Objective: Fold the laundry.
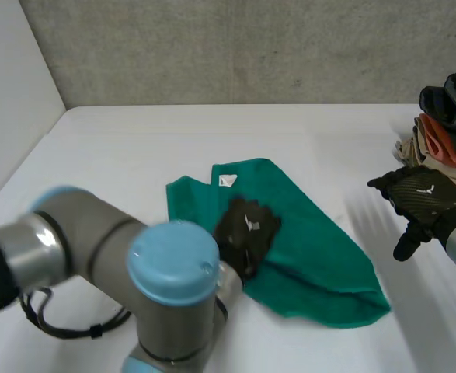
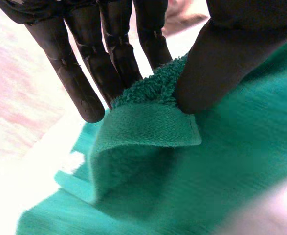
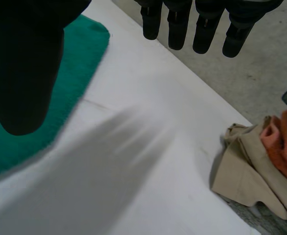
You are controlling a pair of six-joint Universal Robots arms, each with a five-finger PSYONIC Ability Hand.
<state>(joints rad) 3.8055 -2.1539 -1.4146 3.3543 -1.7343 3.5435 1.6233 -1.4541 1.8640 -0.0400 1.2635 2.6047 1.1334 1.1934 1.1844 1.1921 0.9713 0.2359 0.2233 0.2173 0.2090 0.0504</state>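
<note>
The green towel [image 1: 313, 249] lies spread on the white table [image 1: 134, 148]. The left hand [image 1: 247, 231] sits on it near the middle, with a small white tag [image 1: 228, 181] just past its fingertips. From above, that hand looks merely laid on the cloth. Its wrist camera tells more: a raised fold of towelling is nipped between the fingers [image 2: 87, 93] and the thumb [image 2: 221, 63], and the hem curls over just beneath them.

The right hand [image 1: 420, 200] hangs over the table, off to the side of the towel and apart from it. Its own wrist camera shows straight fingers held away from the thumb, with nothing in them. The towel's corner lies on the thumb side, and a heap of beige and orange clothes [image 3: 260, 166] lies on the other side. From above, that heap carries dark pieces on top and sits just beyond the hand.
</note>
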